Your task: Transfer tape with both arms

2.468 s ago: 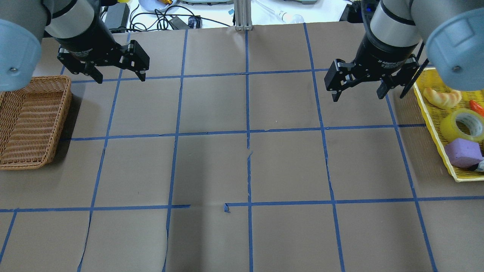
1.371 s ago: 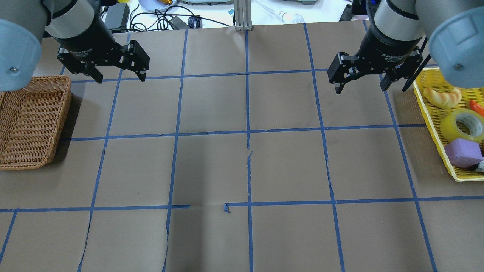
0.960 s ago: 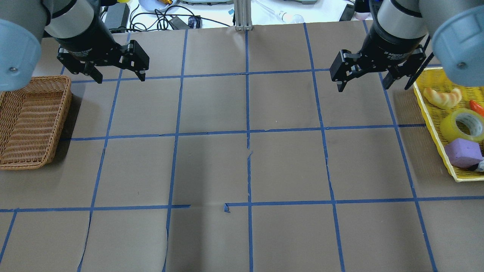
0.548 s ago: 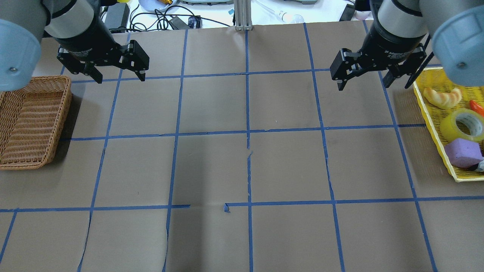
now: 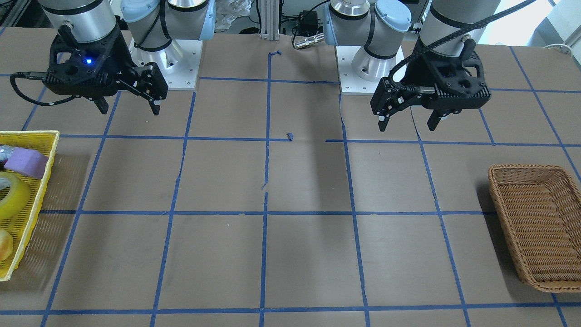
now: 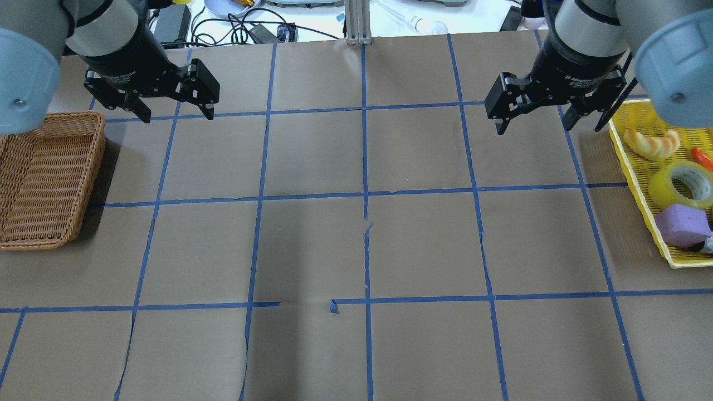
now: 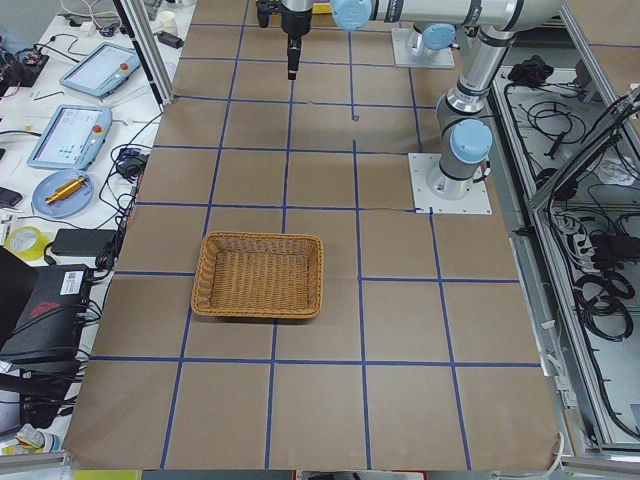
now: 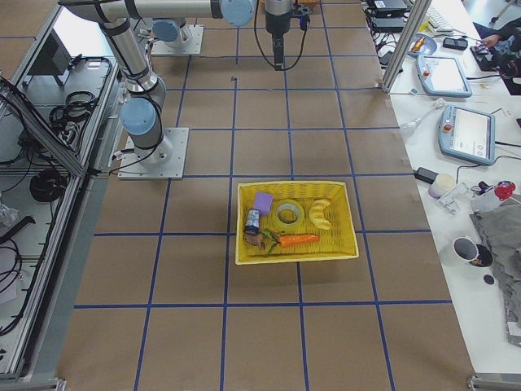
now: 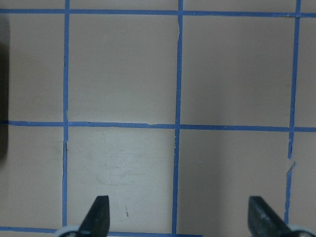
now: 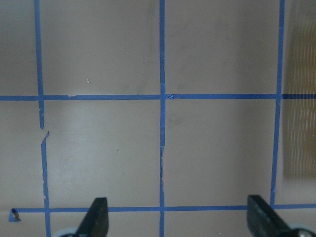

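Note:
The yellow tape roll [image 6: 680, 185] lies in the yellow tray [image 6: 640, 195] at the table's right edge; it also shows in the front view [image 5: 11, 195] and the right side view [image 8: 286, 214]. My right gripper [image 6: 533, 128] is open and empty. It hovers above the table, left of the tray's far corner and well short of the tape. My left gripper [image 6: 179, 117] is open and empty at the far left, inward from the wicker basket [image 6: 44, 178]. Both wrist views show only the papered table between open fingertips [image 9: 97, 216] [image 10: 97, 216].
The tray also holds a purple block [image 6: 682, 224], a croissant [image 6: 652, 143] and a carrot [image 8: 293, 240]. The wicker basket [image 5: 540, 227] is empty. Blue tape lines grid the brown table. Cables and devices lie beyond the far edge.
My right gripper has moved a little toward the far edge; it barely moved in the last half second. The left arm has not moved.

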